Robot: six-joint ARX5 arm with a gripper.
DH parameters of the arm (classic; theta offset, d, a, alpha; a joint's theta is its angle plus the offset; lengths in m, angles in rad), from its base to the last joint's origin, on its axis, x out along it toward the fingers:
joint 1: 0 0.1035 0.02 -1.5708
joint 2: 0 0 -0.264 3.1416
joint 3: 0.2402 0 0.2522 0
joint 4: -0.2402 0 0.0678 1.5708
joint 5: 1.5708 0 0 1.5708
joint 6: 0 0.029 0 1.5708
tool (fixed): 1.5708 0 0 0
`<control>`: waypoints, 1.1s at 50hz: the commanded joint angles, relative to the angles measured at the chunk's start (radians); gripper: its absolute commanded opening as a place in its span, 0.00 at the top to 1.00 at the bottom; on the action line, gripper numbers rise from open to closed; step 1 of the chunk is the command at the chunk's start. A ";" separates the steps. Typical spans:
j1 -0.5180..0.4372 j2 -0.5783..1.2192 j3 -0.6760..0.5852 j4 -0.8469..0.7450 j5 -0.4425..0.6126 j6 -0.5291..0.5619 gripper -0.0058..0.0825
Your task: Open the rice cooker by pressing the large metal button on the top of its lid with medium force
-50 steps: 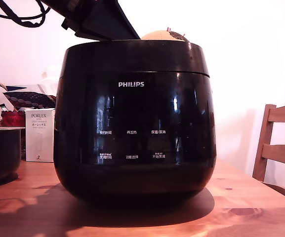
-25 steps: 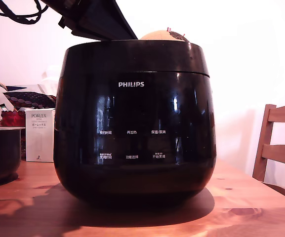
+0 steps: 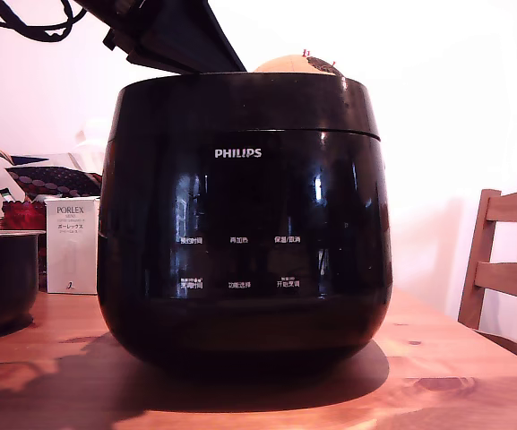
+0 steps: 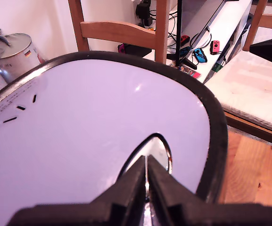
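- One rice cooker [image 3: 245, 224] stands on the wooden counter [image 3: 437, 367], glossy black, with a white PHILIPS logo and two rows of three small white labels on its front.
- Its lid [image 4: 93, 136] is down, sitting flush on the body; in the wrist view its top reads as a broad pale glare inside a dark rim.
- One metal button [image 4: 157, 150] is set in the lid near that rim, a shiny curved tab in a teardrop recess.
- One end effector [image 4: 146, 181] is closed, its two dark fingers [image 4: 133, 186] pressed together with only a thin slit between them, holding nothing; the tips sit right at the button, though whether they touch it I cannot tell.
- In the exterior view the arm [image 3: 173, 36] slants down onto the cooker's top from the exterior view's left, with black cables [image 3: 25, 27] looping behind it.
- A tan rounded thing [image 3: 294, 64] shows just behind the cooker's top edge.
- To the cooker's left in the exterior view: one white PORLEX box [image 3: 72, 246] just beside it, one dark pot [image 3: 3, 278] with a pale rim farther out, and one red container [image 3: 23, 215] behind the box.
- One wooden chair [image 3: 504, 264] stands to the cooker's right in the exterior view; the wrist view shows two wooden chair backs beyond the lid.
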 commanded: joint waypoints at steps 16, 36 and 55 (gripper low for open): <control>0.005 0.066 -0.084 0.009 -0.021 -0.005 0.96; 0.022 0.066 -0.084 0.145 -0.074 -0.030 0.96; 0.058 0.066 -0.084 0.232 -0.100 -0.033 0.96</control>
